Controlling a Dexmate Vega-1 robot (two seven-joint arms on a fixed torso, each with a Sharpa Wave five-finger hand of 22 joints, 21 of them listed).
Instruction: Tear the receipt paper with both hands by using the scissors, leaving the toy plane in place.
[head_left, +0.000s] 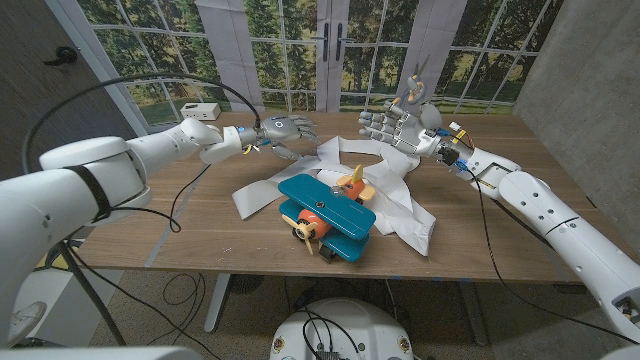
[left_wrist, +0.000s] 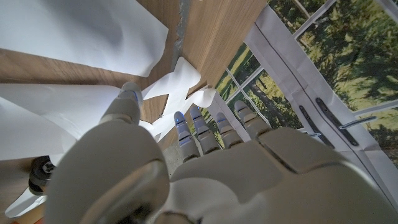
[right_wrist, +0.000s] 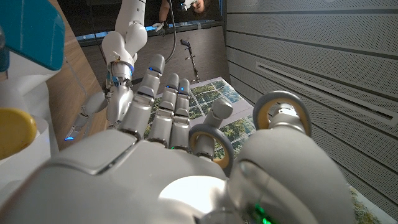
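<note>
Head view: the left hand (head_left: 283, 132) holds its fingers out over the receipt paper (head_left: 390, 190), which trails past the toy plane (head_left: 326, 215). The right hand (head_left: 400, 118) carries scissors (head_left: 417, 85) well above the strip.

Left wrist view: fingertips (left_wrist: 181, 119) hover at thin, floppy paper; whether pinched, I cannot tell.

Right wrist view: scissor loops ride the thumb (right_wrist: 280, 115) and a finger. Flimsy stuff; grip near an edge.

I stand in a robotics lab or test room got up to look homely: behind my wooden table (head_left: 200, 235) hangs a printed backdrop (head_left: 300, 60) of French windows and garden trees. Grey ribbed panels (right_wrist: 323, 74) line the ceiling, and black cables (head_left: 130, 290) trail across the floor.
</note>
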